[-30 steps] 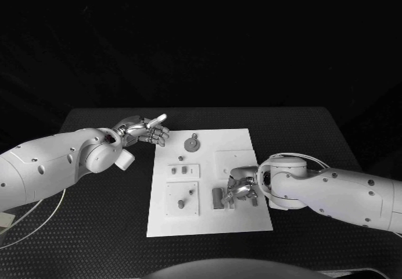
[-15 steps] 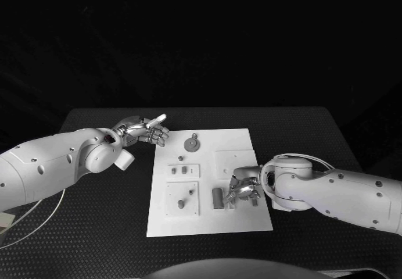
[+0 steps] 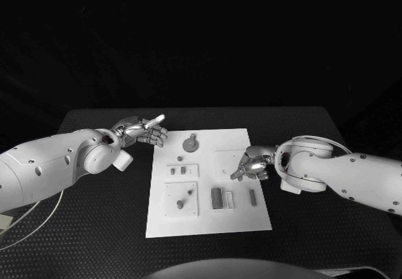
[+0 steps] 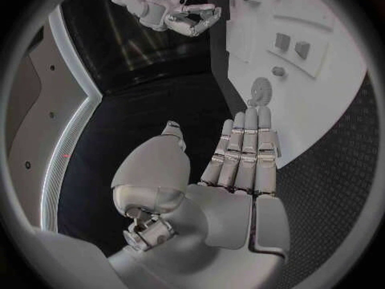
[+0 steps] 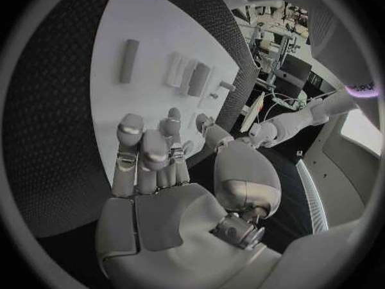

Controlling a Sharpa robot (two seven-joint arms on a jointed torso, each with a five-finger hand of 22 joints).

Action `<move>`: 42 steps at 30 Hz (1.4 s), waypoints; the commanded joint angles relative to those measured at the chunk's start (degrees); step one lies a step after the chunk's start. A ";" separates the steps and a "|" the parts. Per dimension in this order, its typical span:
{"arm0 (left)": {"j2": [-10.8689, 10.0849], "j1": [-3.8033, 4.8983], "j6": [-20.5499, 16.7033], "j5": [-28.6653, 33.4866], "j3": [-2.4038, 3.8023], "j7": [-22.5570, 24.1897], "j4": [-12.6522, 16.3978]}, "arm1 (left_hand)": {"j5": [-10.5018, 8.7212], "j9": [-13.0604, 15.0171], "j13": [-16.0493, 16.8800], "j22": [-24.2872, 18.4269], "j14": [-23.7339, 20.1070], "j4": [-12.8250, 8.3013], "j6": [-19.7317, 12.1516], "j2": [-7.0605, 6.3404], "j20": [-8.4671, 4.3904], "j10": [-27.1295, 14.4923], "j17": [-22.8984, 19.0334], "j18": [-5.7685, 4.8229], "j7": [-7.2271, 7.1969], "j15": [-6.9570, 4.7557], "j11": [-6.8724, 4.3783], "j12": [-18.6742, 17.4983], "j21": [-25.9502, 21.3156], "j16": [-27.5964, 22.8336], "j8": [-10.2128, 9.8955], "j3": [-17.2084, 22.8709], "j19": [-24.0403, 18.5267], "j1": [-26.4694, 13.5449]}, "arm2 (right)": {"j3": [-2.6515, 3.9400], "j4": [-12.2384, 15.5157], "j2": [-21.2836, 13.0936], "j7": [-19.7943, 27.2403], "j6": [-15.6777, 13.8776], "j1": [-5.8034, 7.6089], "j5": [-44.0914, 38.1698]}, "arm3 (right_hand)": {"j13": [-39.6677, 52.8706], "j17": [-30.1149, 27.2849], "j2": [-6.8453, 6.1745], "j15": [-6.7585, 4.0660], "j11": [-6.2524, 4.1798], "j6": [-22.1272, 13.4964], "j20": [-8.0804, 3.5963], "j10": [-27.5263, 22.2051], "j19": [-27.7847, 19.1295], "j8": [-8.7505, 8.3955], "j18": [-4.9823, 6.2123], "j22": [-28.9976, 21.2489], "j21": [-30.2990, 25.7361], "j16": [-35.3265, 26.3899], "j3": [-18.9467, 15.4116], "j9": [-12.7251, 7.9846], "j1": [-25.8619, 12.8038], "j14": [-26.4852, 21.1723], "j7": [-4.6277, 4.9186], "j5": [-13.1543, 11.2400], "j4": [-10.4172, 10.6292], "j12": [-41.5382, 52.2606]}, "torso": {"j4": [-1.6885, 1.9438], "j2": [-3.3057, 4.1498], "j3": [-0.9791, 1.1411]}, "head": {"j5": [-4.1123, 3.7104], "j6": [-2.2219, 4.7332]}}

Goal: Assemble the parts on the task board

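The white task board (image 3: pixel 210 221) lies in the middle of the table. On it are a round grey gear (image 3: pixel 191 143), a small peg (image 3: pixel 181 157), two small pieces (image 3: pixel 178 170) on an oblong white plate, a grey block (image 3: pixel 216 197) and a slim grey piece (image 3: pixel 252 198). My right hand (image 3: pixel 254 164) hovers over the board's right edge, fingers loosely curled and holding nothing; the right wrist view shows its fingers (image 5: pixel 128 154) apart above the board (image 5: pixel 153 26). My left hand (image 3: pixel 144 131) floats off the board's far left corner, fingers stretched out and empty. The gear (image 4: pixel 260 90) lies just beyond it.
A white block (image 3: pixel 230 199) lies between the grey block and the slim piece. Another peg (image 3: pixel 180 203) stands on a square white plate at the near left. Black table (image 3: pixel 100 192) surrounds the board on all sides.
My right hand has lifted off the near right parts and moved toward the far side. A slim grey piece now shows where the hand was. The left hand has not moved.
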 commanded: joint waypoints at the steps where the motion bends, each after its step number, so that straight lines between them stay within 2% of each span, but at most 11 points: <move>1: 0.00 0.04 0.62 -0.12 0.03 0.39 0.18 | -0.24 -0.10 0.04 -0.08 0.47 0.05 -0.41 0.14 0.17 0.05 0.06 0.92 0.54 -0.01 -0.12 0.24 -0.02 -0.37 0.36 -0.28 -0.20 0.44 | -0.06 -1.31 -0.85 -2.17 5.56 0.25 1.98 | 0.05 -0.11 0.57 0.21 0.27 -0.56 -0.22 -0.19 0.08 0.26 1.17 0.83 -0.25 0.29 0.06 0.42 0.57 -0.14 0.62 0.20 -0.69 0.26 | 0.00 -0.01 -0.05 | -0.16 -0.03; 3: -0.01 0.04 0.62 -0.12 0.03 0.39 0.22 | -0.24 -0.10 0.05 -0.08 0.48 0.05 -0.40 0.14 0.17 0.08 0.07 0.92 0.54 -0.01 -0.14 0.25 -0.02 -0.38 0.37 -0.29 -0.20 0.45 | -0.06 -1.83 -1.54 -3.27 7.84 0.25 1.11 | 0.01 -0.15 0.74 0.23 0.27 -0.48 -0.14 -0.22 0.01 0.38 1.17 0.85 -0.27 0.24 -0.08 0.59 0.47 -0.16 0.61 0.19 -0.75 0.23 | 0.01 -0.01 -0.04 | -0.18 -0.04; 5: -0.05 0.04 0.60 -0.12 0.03 0.41 0.26 | -0.24 -0.10 0.06 -0.08 0.48 0.05 -0.40 0.14 0.17 0.09 0.07 0.92 0.54 -0.01 -0.14 0.26 -0.02 -0.38 0.37 -0.30 -0.20 0.45 | -0.07 -1.97 -2.25 -4.30 11.42 0.25 0.19 | -0.03 -0.18 0.99 0.22 0.25 -0.35 -0.06 -0.21 -0.04 0.52 1.17 0.87 -0.26 0.23 -0.17 0.76 0.46 -0.16 0.57 0.19 -0.84 0.21 | 0.04 0.00 -0.02 | -0.23 -0.07; 6: -0.05 0.04 0.64 -0.12 0.03 0.41 0.27 | -0.24 -0.10 0.06 -0.08 0.48 0.05 -0.40 0.14 0.17 0.10 0.08 0.92 0.54 -0.01 -0.14 0.26 -0.02 -0.38 0.37 -0.30 -0.20 0.46 | -0.07 -1.80 -2.77 -4.46 12.55 0.24 -0.90 | -0.10 -0.23 1.06 0.23 0.26 -0.40 0.03 -0.29 -0.14 0.55 1.17 0.88 -0.30 0.15 -0.32 0.88 0.25 -0.21 0.58 0.19 -0.84 0.13 | 0.06 0.00 -0.01 | -0.51 -0.09; 9: -0.21 0.04 0.62 -0.12 0.03 0.39 0.25 | -0.24 -0.10 0.07 -0.08 0.49 0.05 -0.40 0.13 0.17 0.11 0.08 0.92 0.54 -0.01 -0.15 0.26 -0.02 -0.39 0.37 -0.31 -0.20 0.47 | -0.11 -1.45 -3.77 -4.60 13.69 0.22 -3.52 | -0.30 -0.40 1.34 0.26 0.29 -0.51 0.23 -0.53 -0.49 0.58 1.17 0.86 -0.48 -0.14 -0.48 1.13 -0.05 -0.40 0.60 0.20 -0.80 -0.13 | 0.07 0.01 0.00 | -0.89 -0.10; 14: -0.18 0.04 0.65 -0.12 0.03 0.37 0.23 | -0.24 -0.10 0.08 -0.08 0.50 0.05 -0.40 0.13 0.17 0.14 0.10 0.92 0.54 -0.01 -0.16 0.27 -0.02 -0.40 0.37 -0.33 -0.20 0.48 | -0.36 -0.55 -4.89 -4.60 12.77 0.07 -4.29 | -0.51 -0.54 1.24 0.25 0.27 -0.44 0.42 -0.60 -0.71 0.64 1.17 0.86 -0.59 -0.35 -0.70 1.33 -0.63 -0.47 0.58 0.19 -0.50 -0.32 | -0.14 0.03 0.04 | -0.90 -0.09; 20: -0.05 0.04 0.75 -0.12 0.02 0.38 0.17 | -0.24 -0.11 0.08 -0.08 0.50 0.07 -0.40 0.15 0.17 0.14 0.12 0.92 0.54 -0.01 -0.17 0.26 -0.01 -0.41 0.38 -0.35 -0.19 0.47 | -0.57 0.02 -4.49 -4.54 11.51 -0.57 -5.12 | -0.81 -0.66 0.39 0.20 0.24 -0.48 0.49 -0.51 -0.80 0.41 1.17 0.81 -0.73 -0.49 -0.70 1.34 -2.32 -0.44 0.55 0.19 1.35 -0.48 | -0.05 -0.01 0.05 | -1.09 -0.04; 22: -0.06 0.04 0.75 -0.12 0.02 0.34 0.15 | -0.24 -0.11 0.08 -0.08 0.50 0.07 -0.40 0.16 0.17 0.14 0.12 0.92 0.54 -0.01 -0.17 0.26 -0.01 -0.42 0.38 -0.36 -0.19 0.46 | -0.66 -0.25 -4.08 -4.54 11.03 -0.90 -5.16 | -0.87 -0.66 0.04 0.16 0.20 -0.37 0.45 -0.46 -0.78 0.39 1.17 0.82 -0.73 -0.47 -0.58 1.34 -2.82 -0.41 0.51 0.19 2.06 -0.48 | -0.01 0.00 0.05 | -1.15 -0.09; 25: -0.02 0.04 0.82 -0.12 0.02 0.35 0.16 | -0.24 -0.11 0.08 -0.08 0.50 0.07 -0.41 0.17 0.17 0.14 0.12 0.92 0.54 -0.01 -0.17 0.26 -0.01 -0.42 0.38 -0.37 -0.19 0.44 | -1.19 -1.10 -3.17 -4.83 10.58 -1.35 -6.64 | -0.91 -0.64 -0.37 0.12 0.15 -0.22 0.41 -0.41 -0.75 0.38 1.17 0.85 -0.69 -0.42 -0.53 1.36 -3.29 -0.39 0.46 0.20 2.59 -0.45 | 0.03 0.01 0.02 | -1.15 -0.13; 30: 0.04 0.04 0.80 -0.12 0.02 0.41 0.15 | -0.24 -0.12 0.08 -0.08 0.50 0.07 -0.41 0.19 0.18 0.14 0.13 0.92 0.54 -0.01 -0.16 0.25 -0.02 -0.44 0.37 -0.39 -0.20 0.42 | -1.24 -2.03 -1.89 -4.94 10.76 -2.55 -8.26 | -0.95 -0.60 -1.60 0.05 0.10 -0.22 0.26 -0.41 -0.73 0.24 1.17 0.89 -0.66 -0.34 -0.30 1.33 -3.77 -0.39 0.42 0.20 3.29 -0.41 | 0.13 0.01 -0.04 | -1.29 -0.31; 42: -0.03 0.04 0.88 -0.12 0.01 0.36 0.21 | -0.24 -0.13 0.08 -0.09 0.50 0.07 -0.44 0.25 0.18 0.11 0.16 0.92 0.55 0.00 -0.16 0.22 -0.02 -0.47 0.37 -0.43 -0.20 0.37 | -1.48 -2.94 -0.72 -5.00 11.27 -3.22 -10.83 | -0.95 -0.57 -1.99 0.03 0.07 -0.15 0.17 -0.40 -0.70 0.21 1.17 0.90 -0.63 -0.30 0.00 1.35 -3.83 -0.39 0.39 0.21 3.68 -0.36 | 0.09 -0.01 -0.07 | -1.27 -0.41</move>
